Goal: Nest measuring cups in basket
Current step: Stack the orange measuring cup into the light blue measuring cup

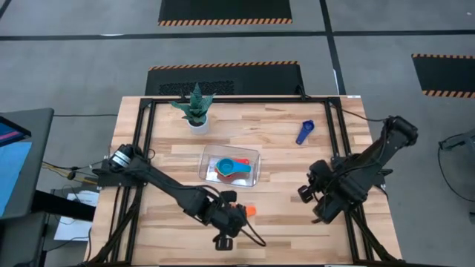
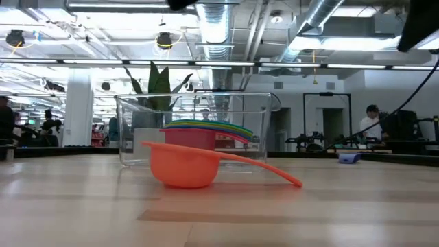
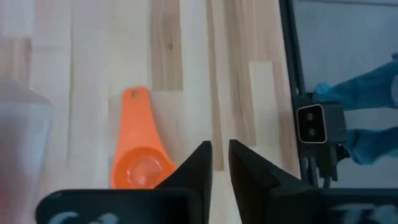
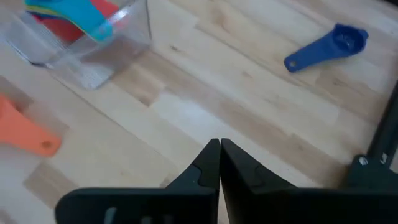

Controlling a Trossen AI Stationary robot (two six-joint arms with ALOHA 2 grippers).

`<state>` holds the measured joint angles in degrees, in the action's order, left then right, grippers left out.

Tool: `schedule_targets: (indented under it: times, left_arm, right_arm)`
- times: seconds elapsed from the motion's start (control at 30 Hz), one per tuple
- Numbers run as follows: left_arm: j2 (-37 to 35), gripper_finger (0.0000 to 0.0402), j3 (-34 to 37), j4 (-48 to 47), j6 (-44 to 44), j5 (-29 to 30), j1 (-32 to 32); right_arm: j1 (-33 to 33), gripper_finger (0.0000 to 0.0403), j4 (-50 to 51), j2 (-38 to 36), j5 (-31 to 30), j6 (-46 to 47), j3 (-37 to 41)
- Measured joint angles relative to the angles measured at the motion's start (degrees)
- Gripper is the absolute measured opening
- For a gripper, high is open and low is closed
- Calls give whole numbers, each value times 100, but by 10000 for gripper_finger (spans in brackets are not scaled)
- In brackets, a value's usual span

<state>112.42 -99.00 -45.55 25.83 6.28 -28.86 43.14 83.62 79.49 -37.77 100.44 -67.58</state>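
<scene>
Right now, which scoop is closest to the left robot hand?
The orange cup, lying just beside the left gripper; the dark blue cup lies far away.

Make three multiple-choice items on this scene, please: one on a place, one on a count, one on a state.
1. Where does the orange measuring cup lie?
A. In the basket
B. On the table beside the left gripper
C. Next to the plant pot

2. How many measuring cups lie outside the clear basket?
A. Two
B. None
C. Four

3. What does the right gripper hold?
A. The dark blue measuring cup
B. The basket
C. Nothing

Answers: 1 B, it rests on wood by the left gripper. 2 A, the orange one and the dark blue measuring cup. 3 C, only bare table lies beyond its tips.
</scene>
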Motion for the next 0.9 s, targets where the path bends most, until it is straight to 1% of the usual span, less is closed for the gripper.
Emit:
schedule_targets:
  times: [0.17,0.3,0.37,0.47,0.57,0.7,0.8,0.9]
  left_arm:
    - [-4,85,-365,-503,-365,19,87]
    - [-2,132,-342,-1051,-890,20,154]
    - [-2,157,-270,-1181,-956,15,164]
    - [2,194,-130,-1078,-1069,35,164]
    - [3,221,74,-790,-1372,220,139]
    - [123,235,395,-471,-1702,306,118]
    - [207,234,463,-407,-1718,308,118]
    - [219,229,472,-480,-1941,302,118]
  right_arm:
    - [96,38,-225,-173,-155,24,437]
    - [98,38,-417,-163,-135,24,662]
    - [99,38,-581,-149,-120,20,729]
    - [114,39,-647,-155,-124,17,730]
    - [114,38,-640,-153,-123,5,730]
    - [112,38,-641,-153,-119,5,730]
    - [113,38,-638,-152,-117,5,730]
    - [111,38,-630,-153,-101,5,730]
